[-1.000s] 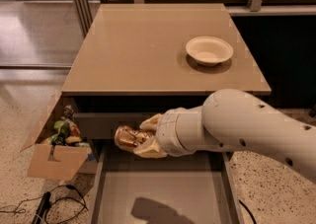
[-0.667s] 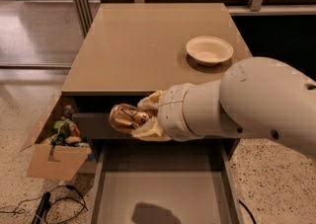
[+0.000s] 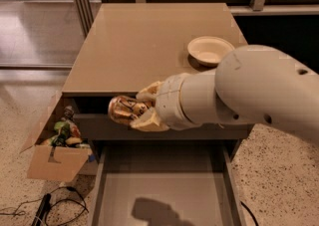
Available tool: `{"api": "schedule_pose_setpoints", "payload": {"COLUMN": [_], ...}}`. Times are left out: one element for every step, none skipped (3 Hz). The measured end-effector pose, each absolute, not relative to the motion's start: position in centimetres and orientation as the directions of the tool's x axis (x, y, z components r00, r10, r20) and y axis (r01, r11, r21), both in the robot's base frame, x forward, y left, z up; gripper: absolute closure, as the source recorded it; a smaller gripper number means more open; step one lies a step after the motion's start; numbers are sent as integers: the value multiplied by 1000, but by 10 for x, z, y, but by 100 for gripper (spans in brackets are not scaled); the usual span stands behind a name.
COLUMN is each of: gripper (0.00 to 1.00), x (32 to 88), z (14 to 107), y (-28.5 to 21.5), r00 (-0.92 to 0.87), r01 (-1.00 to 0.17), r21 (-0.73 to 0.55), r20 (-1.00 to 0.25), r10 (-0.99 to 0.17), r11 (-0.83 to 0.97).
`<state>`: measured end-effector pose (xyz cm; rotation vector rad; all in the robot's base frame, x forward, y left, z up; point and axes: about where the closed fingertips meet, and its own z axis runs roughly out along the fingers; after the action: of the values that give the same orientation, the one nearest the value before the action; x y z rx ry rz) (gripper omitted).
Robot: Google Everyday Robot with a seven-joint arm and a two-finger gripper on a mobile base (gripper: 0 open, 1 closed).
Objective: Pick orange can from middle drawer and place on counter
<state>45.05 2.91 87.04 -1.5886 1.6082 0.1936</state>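
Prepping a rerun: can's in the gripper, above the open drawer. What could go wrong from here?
1. The can, held sideways by the gripper, sits level with the front edge of the counter; too little lift could knock it there.
2. If the grip slips, it would likely fall into the drawer.
3. The bowl stands close to the arm, which could bump it.

Arm [image 3: 259, 95]: bulky, rounded, smooth off-white shell with a few small dark holes. Wrist [image 3: 174, 101]: white cylinder with ring seams. Gripper [image 3: 138, 108]: cream-tan fingers [image 3: 149, 90], close to the bench [image 3: 139, 41] front edge.
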Motion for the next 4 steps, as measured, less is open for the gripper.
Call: {"api": "schedule_pose_setpoints", "payload": {"gripper": [100, 100, 100, 100], "x": [496, 540, 580, 609], "z": [895, 910, 908, 900], "y": [40, 48, 51, 49], "r00": [220, 249, 246, 237], "r01": [-855, -839, -835, -832], "r21": [-491, -518, -513, -519], "r20": [-632, -638, -672, -651], "r10": [-743, -729, -698, -722], "r11": [164, 168, 199, 195]}}
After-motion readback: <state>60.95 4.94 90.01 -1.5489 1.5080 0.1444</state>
